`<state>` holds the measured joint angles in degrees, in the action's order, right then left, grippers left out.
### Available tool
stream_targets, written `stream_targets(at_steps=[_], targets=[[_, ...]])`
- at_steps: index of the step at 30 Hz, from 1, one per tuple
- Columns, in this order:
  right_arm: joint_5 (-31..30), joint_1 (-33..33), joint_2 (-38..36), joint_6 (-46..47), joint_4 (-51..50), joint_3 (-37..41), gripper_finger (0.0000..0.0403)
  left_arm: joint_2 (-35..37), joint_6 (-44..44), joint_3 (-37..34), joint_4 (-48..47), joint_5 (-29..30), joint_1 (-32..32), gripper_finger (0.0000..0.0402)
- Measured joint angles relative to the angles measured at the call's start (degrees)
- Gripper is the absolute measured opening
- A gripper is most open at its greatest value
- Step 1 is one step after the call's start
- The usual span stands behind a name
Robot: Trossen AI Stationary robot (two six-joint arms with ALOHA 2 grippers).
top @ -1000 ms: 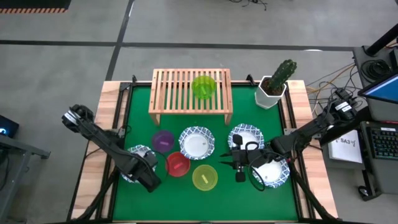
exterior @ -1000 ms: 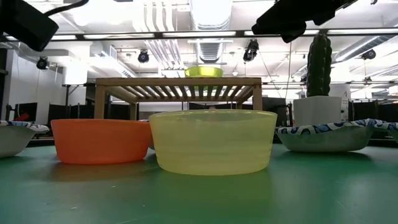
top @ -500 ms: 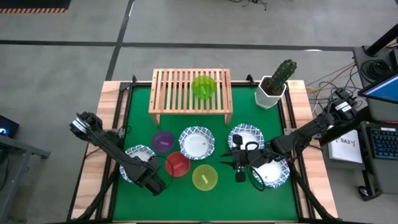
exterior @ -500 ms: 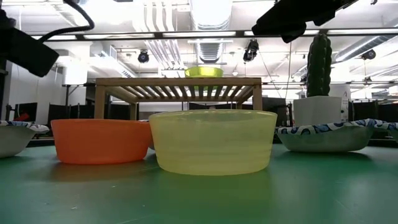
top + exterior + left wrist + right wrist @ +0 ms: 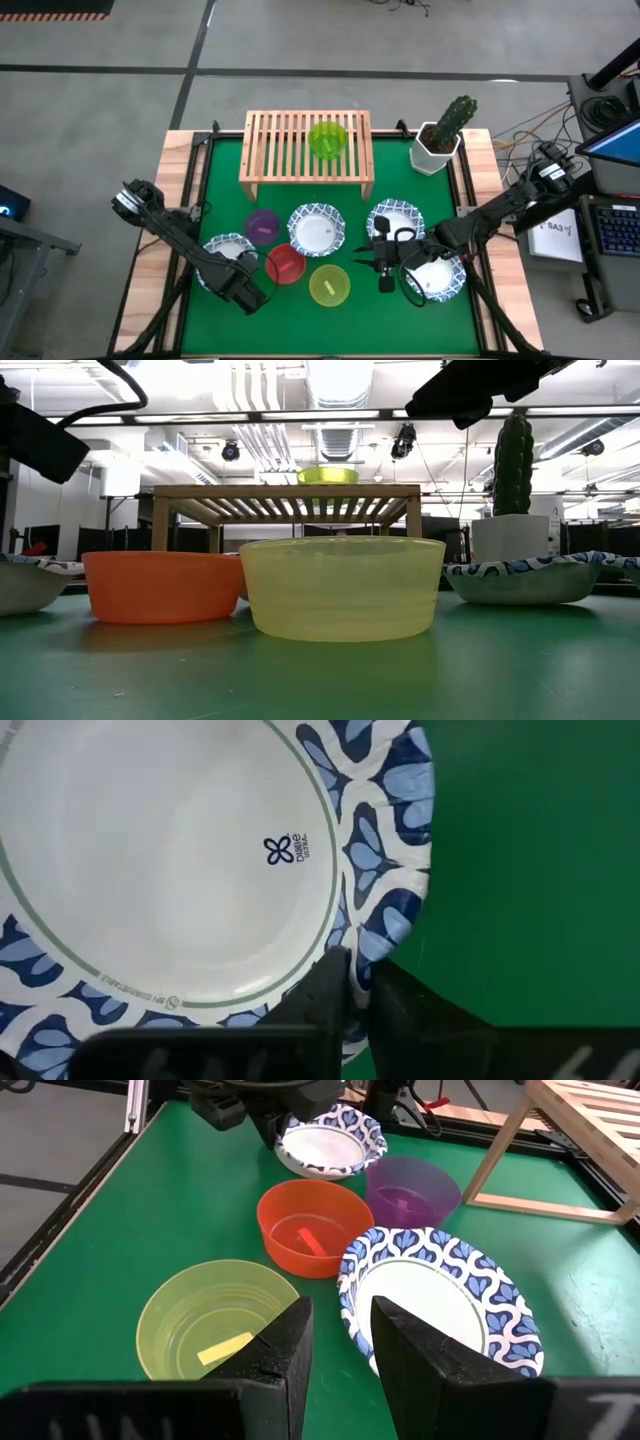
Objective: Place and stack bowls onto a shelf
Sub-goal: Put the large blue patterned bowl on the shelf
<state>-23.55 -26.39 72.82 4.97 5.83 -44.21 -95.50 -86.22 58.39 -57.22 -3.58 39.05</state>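
Note:
Seven bowls stand on the green mat and a green bowl [image 5: 327, 138] sits on the slatted wooden shelf [image 5: 262, 150] at the far side. At the near left is a white bowl with a blue patterned rim [image 5: 222, 250], and my left gripper [image 5: 243, 290] is shut on its rim. Beside it stand the purple [image 5: 262, 226], red [image 5: 285, 264] and yellow [image 5: 329, 285] bowls. Further white bowls lie at the middle [image 5: 316, 229] and right [image 5: 394, 221], [image 5: 437, 275]. My right gripper [image 5: 385, 262] hovers open between those right-hand bowls, with nothing between its fingers. My left gripper pinches the white bowl's blue patterned rim [image 5: 368, 945] on its near right side. One finger [image 5: 330, 982] is over the bowl's inside and the other [image 5: 392, 992] is outside it. The fingers come from above, pointing down. The bowl's base rests on the mat [image 5: 15, 592].
A white hexagonal pot with a cactus [image 5: 440, 140] stands at the far right corner, beside the shelf. The red and purple bowls sit close to the held bowl. Free green mat [image 5: 300, 320] lies along the near edge.
My left gripper has gone a little down and toward the table's near right, onto the near-left white bowl's rim, and has taken hold of it. The right arm and all the other bowls have kept still.

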Motion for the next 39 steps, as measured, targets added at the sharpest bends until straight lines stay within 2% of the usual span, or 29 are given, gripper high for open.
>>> stream_targets(at_steps=[8, 15, 19, 23, 25, 28, 35, 39], targets=[[0.0, 0.0, 0.0, -0.04, -0.05, 0.0, 0.0095, 1.83, 1.1, 0.0, 0.23, -4.72, 0.15, 0.0002], [0.02, 0.0, 0.0, -0.29, -0.11, 0.3, 0.0095, 8.53, 11.27, 0.3, -0.48, -6.91, 0.26, 0.0], [0.02, 0.0, 0.0, 0.2, -0.11, 0.77, 0.0095, 12.08, 14.49, 4.1, -2.13, -8.06, 0.26, 0.0], [0.02, 0.0, 0.02, 0.27, -0.11, 1.25, 0.0095, 14.14, 15.75, 10.94, -5.97, -7.32, 0.26, 0.0], [0.02, 0.0, 0.02, 0.26, -0.07, 1.33, 0.0095, 14.51, 17.3, 15.26, -8.84, -4.5, 0.28, 0.0], [0.02, 0.0, 0.02, 0.11, -0.04, 1.33, 0.0095, 14.67, 22.48, 21.86, -10.51, 2.83, 0.28, 0.0], [0.0, 0.0, 0.02, -0.32, -0.03, 1.33, 0.0095, 14.45, 45.27, 34.85, -10.9, 18.1, -0.33, 0.0], [0.0, 0.0, 0.02, -0.93, 0.0, 1.33, 0.0095, 14.43, 56.14, 40.1, -14.74, 32.3, -2.22, 0.0]])
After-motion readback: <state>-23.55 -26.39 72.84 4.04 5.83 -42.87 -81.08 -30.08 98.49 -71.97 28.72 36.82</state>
